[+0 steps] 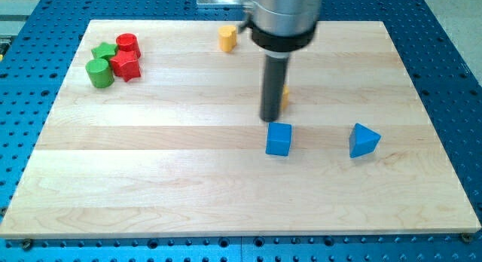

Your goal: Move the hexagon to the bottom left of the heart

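A yellow hexagon block (227, 38) sits near the view's top edge of the wooden board (151, 172), left of the arm's body. My tip (271, 120) rests on the board near the centre, just above a blue cube (279, 139). A sliver of a yellow block (285, 96) shows at the rod's right edge. The rod hides most of it, so I cannot make out its shape. The hexagon lies well up and to the left of my tip.
A blue triangle (364, 140) lies to the right of the cube. At the view's top left is a cluster of a red cylinder (128, 44), a red star (126, 66), a green star (104, 50) and a green cylinder (99, 73).
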Controlling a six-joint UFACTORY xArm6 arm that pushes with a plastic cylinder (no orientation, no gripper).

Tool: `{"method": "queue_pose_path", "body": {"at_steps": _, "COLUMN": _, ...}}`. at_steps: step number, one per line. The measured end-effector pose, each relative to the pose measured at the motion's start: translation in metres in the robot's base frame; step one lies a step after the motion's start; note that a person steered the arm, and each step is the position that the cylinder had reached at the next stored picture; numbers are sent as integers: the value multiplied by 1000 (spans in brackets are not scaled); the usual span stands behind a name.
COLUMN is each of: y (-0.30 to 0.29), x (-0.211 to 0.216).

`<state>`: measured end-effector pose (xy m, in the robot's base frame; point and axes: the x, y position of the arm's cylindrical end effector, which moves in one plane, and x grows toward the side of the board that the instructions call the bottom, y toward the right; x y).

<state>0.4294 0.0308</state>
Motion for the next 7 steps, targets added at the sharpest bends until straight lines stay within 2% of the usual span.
{"method": "queue_pose_path", "body": {"at_steps": 1, "y": 15, "x": -1}}
{"method": "queue_pose_path", "body": {"at_steps": 2, "y": 1, "x": -16}}
{"method": "queue_pose_path", "body": {"at_steps": 3, "y": -33, "x": -55}}
{"method": "queue_pose_path", "body": {"at_steps": 4, "y": -39, "x": -56}}
{"method": "queue_pose_path", "body": {"at_steps": 5, "y": -8, "x": -18}}
{"method": "queue_pose_path", "body": {"at_steps": 6, "y": 49, "x": -22}}
{"method": "queue_pose_path", "body": {"at_steps": 7, "y": 88, "x": -7}}
